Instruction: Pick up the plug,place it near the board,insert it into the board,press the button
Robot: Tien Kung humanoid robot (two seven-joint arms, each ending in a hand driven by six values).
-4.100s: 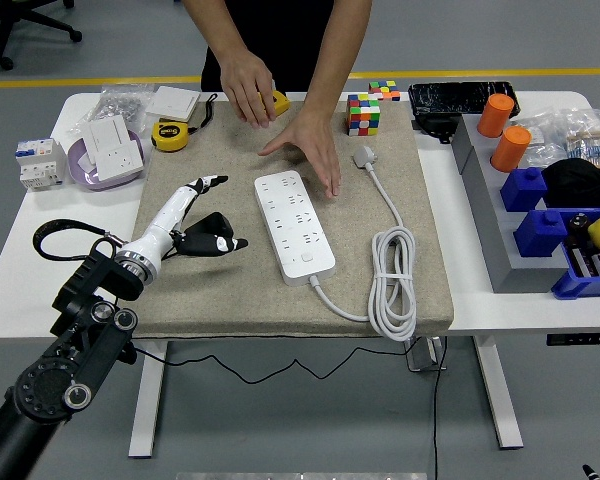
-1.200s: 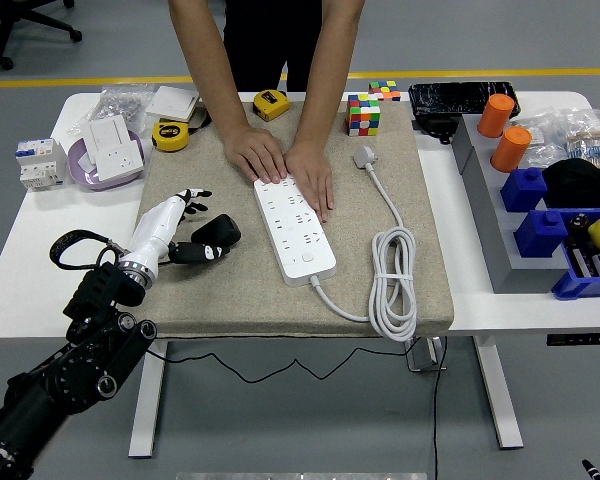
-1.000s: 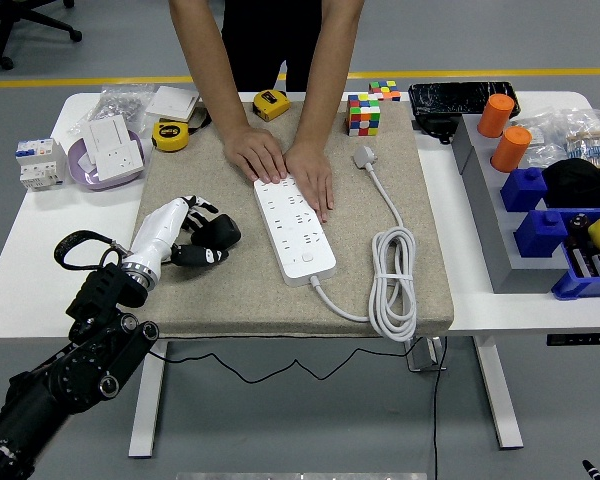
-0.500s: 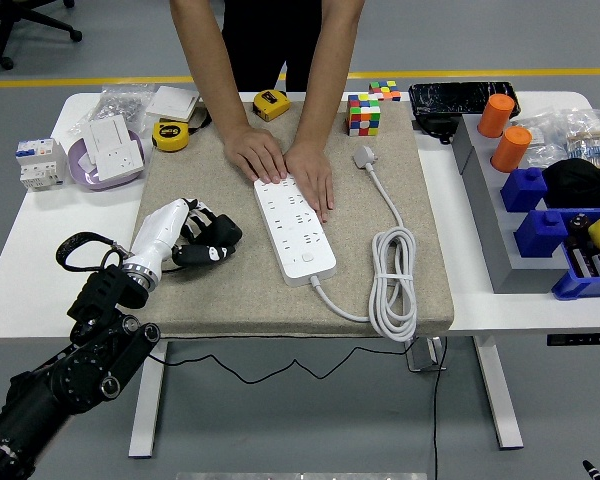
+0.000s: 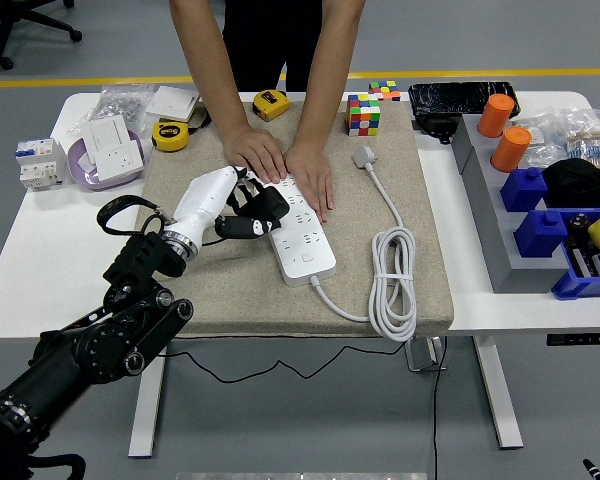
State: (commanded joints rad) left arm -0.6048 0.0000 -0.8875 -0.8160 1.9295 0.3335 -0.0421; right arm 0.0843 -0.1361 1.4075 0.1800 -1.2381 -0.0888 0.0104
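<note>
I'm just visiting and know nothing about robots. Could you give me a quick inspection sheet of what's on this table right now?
Surface: white table with a beige mat across its middle.
Job's things: white power strip on the mat; black plug in the left robot hand, at the strip's left edge.
Clutter: two tape measures, Rubik's cubes, wall sockets, orange cylinders, blue bins.
Grippers: left robot hand closed on the plug; right one not seen.
Cables: strip's white cord coiled on the mat.
Surroundings: a person's hands press the strip's far end.
</note>
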